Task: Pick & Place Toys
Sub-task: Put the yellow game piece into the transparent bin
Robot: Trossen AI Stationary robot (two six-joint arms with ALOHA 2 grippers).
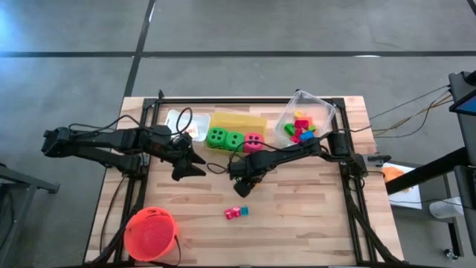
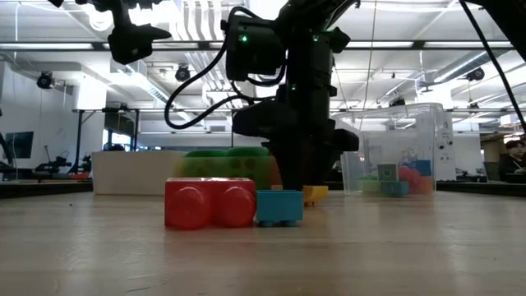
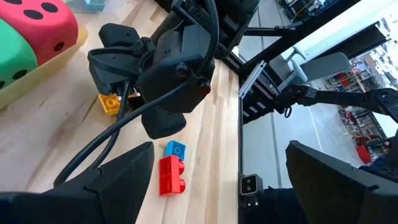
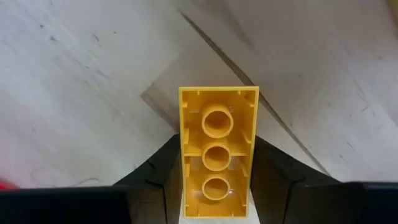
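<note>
Toys are lying about the wooden surface (image 1: 297,201): a yellow block (image 4: 217,152) is sitting pinched between the right gripper's (image 1: 242,189) fingers low over the middle, while a red block (image 2: 209,203) and a small blue block (image 2: 279,207) are resting side by side nearby. Left gripper (image 1: 195,165) is hovering with fingers spread wide beside the green and pink dice (image 1: 234,140).

Glossy yellow plastic block (image 4: 217,152) on matt wooden table (image 4: 81,81).

A large lab or workshop hall: concrete floor (image 1: 297,30), ceiling strip lights (image 2: 460,62), wooden worktable (image 1: 297,201).
</note>
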